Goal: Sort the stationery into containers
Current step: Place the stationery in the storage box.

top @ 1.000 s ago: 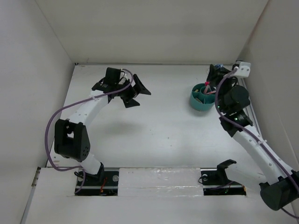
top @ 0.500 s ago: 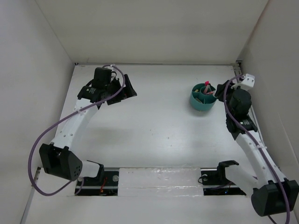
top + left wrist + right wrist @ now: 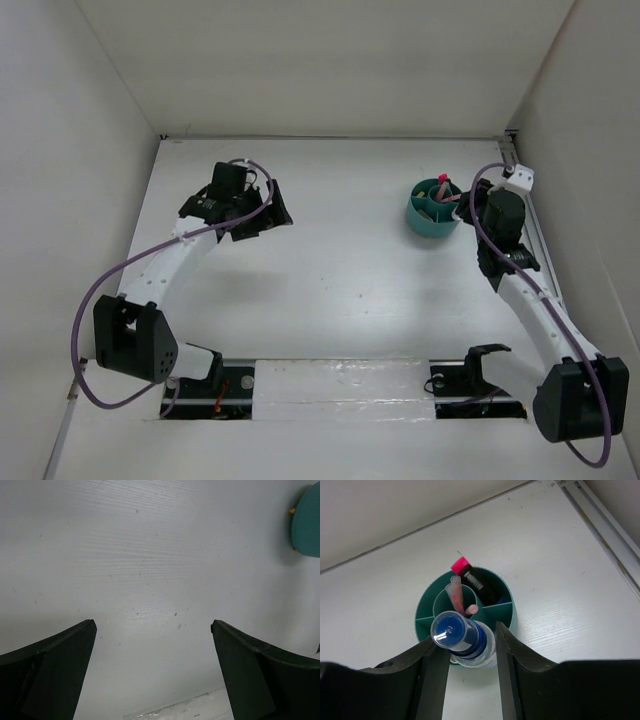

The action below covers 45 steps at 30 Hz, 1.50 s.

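Observation:
The round teal bowl stands at the back right and also shows in the right wrist view. In it are a black marker with a pink cap and thin pink pens in the centre cup. My right gripper is shut on the clear blue-capped tube, which is still held up above the bowl's near right edge; from above, this gripper is just right of the bowl. My left gripper is open and empty over bare table. The tan block and oval piece are in the bowl's left compartments.
The table is boxed in by white walls at the back and both sides. A metal rail runs along the right edge near the bowl. The bowl's edge shows at the top right of the left wrist view.
My right wrist has drawn back from beyond the bowl to its right side. My left gripper has swung left, then shifted slightly toward the near side.

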Each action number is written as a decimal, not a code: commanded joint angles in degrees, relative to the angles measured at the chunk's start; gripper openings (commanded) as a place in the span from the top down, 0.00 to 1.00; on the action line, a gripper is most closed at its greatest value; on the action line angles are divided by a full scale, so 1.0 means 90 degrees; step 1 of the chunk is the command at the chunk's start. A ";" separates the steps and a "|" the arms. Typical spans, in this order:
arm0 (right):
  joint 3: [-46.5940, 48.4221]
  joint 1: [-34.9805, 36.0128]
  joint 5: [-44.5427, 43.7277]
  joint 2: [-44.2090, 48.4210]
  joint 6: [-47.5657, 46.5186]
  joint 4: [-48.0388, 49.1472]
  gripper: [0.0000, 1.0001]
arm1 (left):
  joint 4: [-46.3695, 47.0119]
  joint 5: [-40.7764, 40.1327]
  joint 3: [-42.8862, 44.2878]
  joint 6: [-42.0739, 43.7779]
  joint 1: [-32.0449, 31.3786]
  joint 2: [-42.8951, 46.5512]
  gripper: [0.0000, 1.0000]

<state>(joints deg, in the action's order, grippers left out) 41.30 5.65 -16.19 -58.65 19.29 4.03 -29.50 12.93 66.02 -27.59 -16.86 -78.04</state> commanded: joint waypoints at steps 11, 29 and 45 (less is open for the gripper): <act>0.0284 -0.0110 0.0294 -0.0758 0.0064 0.1056 1.00 | 0.0211 -0.0108 -0.0197 0.0156 -0.0001 0.0312 0.00; 0.0323 -0.0110 0.0285 -0.1217 -0.0112 0.1525 1.00 | 0.0328 0.0185 -0.0255 0.0214 -0.0001 0.0253 0.00; 0.0148 -0.0110 0.0285 -0.1471 -0.0171 0.1583 0.87 | 0.0328 0.0302 -0.0255 0.0214 -0.0001 0.0195 0.00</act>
<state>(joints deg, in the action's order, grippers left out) 41.85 4.89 -13.50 -72.55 18.70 13.76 -27.64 14.59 64.20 -26.55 -16.86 -77.76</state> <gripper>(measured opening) 0.436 0.997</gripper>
